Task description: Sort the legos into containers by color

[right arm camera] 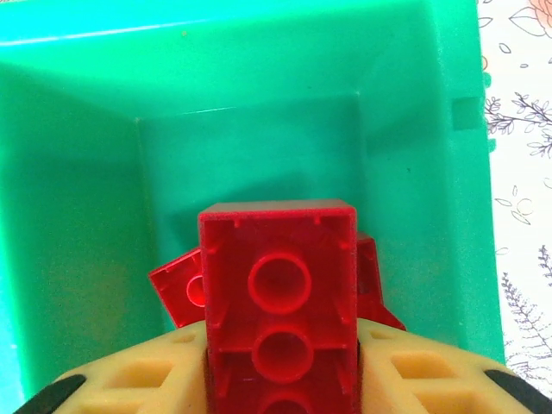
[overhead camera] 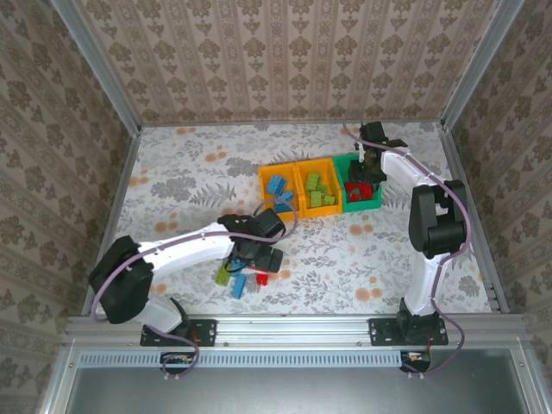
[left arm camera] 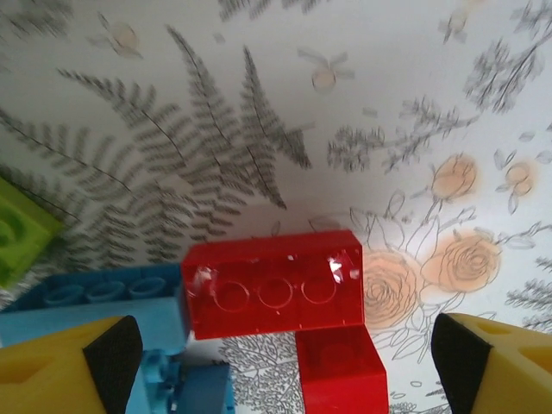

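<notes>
Three joined containers stand mid-table: an orange-yellow one (overhead camera: 266,175) with blue legos, a second orange-yellow one (overhead camera: 304,169) with lime legos, and a green one (overhead camera: 373,203) with red legos. My right gripper (overhead camera: 366,168) hovers over the green container (right arm camera: 259,112), its fingers opening on both sides of a red lego (right arm camera: 278,259) with its hollow underside showing; more red legos (right arm camera: 181,289) lie below. My left gripper (left arm camera: 285,362) is open low over a loose pile, straddling an upturned red lego (left arm camera: 274,285) and a smaller red one (left arm camera: 341,371).
Blue legos (left arm camera: 95,302) touch the red one's left end, close to my left finger (left arm camera: 112,354). A lime lego (left arm camera: 17,237) lies further left. The pile (overhead camera: 241,278) sits near the table's front edge, between the arm bases.
</notes>
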You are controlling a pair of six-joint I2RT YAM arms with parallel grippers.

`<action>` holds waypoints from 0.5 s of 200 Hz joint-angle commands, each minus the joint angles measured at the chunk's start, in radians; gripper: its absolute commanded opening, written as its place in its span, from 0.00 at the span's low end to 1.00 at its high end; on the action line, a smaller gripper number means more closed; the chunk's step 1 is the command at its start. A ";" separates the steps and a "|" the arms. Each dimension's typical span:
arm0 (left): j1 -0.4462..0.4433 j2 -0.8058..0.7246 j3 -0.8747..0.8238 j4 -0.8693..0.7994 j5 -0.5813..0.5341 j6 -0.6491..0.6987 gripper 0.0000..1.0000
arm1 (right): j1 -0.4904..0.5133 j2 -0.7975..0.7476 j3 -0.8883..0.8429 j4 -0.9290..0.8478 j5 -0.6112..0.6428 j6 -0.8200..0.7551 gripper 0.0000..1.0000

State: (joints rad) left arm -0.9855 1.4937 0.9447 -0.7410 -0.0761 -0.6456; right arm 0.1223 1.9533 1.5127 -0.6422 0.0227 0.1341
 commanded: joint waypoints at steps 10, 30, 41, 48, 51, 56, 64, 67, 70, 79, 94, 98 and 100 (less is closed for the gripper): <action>-0.051 0.059 0.049 -0.080 0.034 -0.072 0.86 | -0.003 -0.030 0.003 -0.039 0.020 0.006 0.49; -0.075 0.078 0.059 -0.097 0.045 -0.094 0.84 | -0.003 -0.037 -0.002 -0.034 0.025 0.007 0.56; -0.082 0.085 0.061 -0.103 0.047 -0.107 0.84 | -0.003 -0.038 -0.002 -0.035 0.028 0.008 0.60; -0.086 0.088 0.062 -0.105 0.049 -0.116 0.83 | -0.003 -0.039 -0.003 -0.033 0.029 0.012 0.63; -0.087 0.089 0.062 -0.104 0.051 -0.121 0.82 | -0.003 -0.039 -0.003 -0.033 0.029 0.014 0.65; -0.090 0.093 0.063 -0.104 0.053 -0.126 0.82 | -0.003 -0.042 -0.004 -0.033 0.029 0.016 0.67; -0.092 0.096 0.065 -0.104 0.056 -0.135 0.80 | -0.003 -0.044 -0.005 -0.031 0.026 0.020 0.69; -0.093 0.099 0.065 -0.104 0.058 -0.138 0.80 | -0.003 -0.045 -0.005 -0.030 0.025 0.021 0.69; -0.094 0.102 0.066 -0.104 0.059 -0.139 0.79 | -0.003 -0.047 -0.007 -0.030 0.024 0.022 0.70; -0.097 0.111 0.067 -0.104 0.065 -0.143 0.78 | -0.003 -0.055 -0.011 -0.025 0.020 0.025 0.73; -0.099 0.127 0.071 -0.110 0.071 -0.145 0.78 | -0.003 -0.080 -0.027 -0.010 0.019 0.034 0.78; -0.097 0.132 0.073 -0.114 0.072 -0.147 0.78 | -0.003 -0.086 -0.031 -0.006 0.016 0.036 0.79; -0.097 0.135 0.074 -0.117 0.073 -0.146 0.78 | -0.003 -0.090 -0.034 -0.003 0.015 0.037 0.79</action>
State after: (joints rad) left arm -1.0740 1.5913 0.9924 -0.8093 -0.0219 -0.7547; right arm 0.1223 1.9282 1.5074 -0.6449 0.0227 0.1493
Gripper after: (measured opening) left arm 0.780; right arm 0.770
